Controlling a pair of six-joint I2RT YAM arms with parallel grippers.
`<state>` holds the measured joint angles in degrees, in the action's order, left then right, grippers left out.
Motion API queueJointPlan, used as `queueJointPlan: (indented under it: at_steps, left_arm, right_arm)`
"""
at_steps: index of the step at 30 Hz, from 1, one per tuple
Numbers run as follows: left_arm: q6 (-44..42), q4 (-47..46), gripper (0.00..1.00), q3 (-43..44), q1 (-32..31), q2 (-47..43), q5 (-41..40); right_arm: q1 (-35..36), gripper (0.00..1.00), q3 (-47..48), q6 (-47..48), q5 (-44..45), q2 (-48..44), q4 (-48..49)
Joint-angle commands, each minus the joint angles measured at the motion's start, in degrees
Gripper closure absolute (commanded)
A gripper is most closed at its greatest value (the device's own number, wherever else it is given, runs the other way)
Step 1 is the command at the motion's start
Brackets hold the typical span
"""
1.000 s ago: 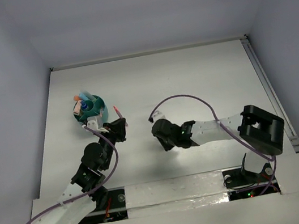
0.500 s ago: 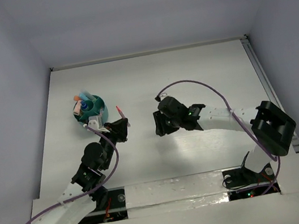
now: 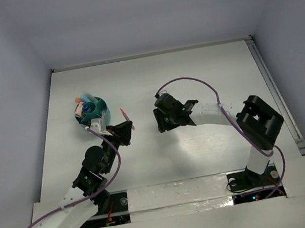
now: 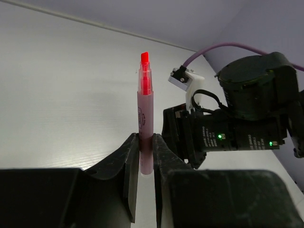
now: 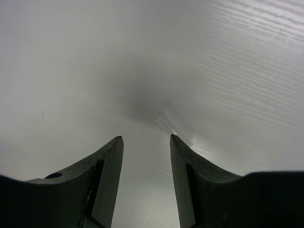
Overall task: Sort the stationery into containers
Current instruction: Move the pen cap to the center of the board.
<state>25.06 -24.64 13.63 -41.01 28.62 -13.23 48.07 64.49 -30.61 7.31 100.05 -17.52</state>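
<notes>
My left gripper [image 3: 123,127] [image 4: 146,137] is shut on the lower barrel of a pink marker [image 3: 123,115] [image 4: 145,114], which stands upright with its bare red tip on top. It hovers just right of the round teal pot [image 3: 93,110], where several pens and a blue-capped tube stand. My right gripper [image 3: 160,122] [image 5: 145,137] is open over the table's middle with nothing between its fingers. A small clear cap [image 5: 166,120] lies on the table at its right fingertip. The scissors are out of view.
The right arm's black wrist [image 4: 247,114] with its purple cable sits close to the right of the held marker. White walls bound the table on the left, far side and right [image 3: 269,77].
My right gripper has opened and shifted toward the far side of the table, then slightly left. My left gripper has carried the marker slightly to the right.
</notes>
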Motion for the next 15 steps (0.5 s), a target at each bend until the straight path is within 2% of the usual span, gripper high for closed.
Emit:
queueJointPlan:
  at_steps: [1,5,15]
  left_arm:
    - [0.5,-3.2,1.0,-0.6,0.3,-1.2,1.5]
    - [0.6,-3.0,1.0,-0.8,0.3,-1.8,1.5]
    - [0.7,-3.3,1.0,-0.7,0.3,-1.1,1.8]
  right_arm:
    - [-1.2,0.5,4.0,4.3,2.4,2.4,1.1]
    - [-1.8,0.55,5.7,7.6,2.4,5.1,1.3]
    - [-4.3,0.56,7.5,14.3,1.4,9.2,1.4]
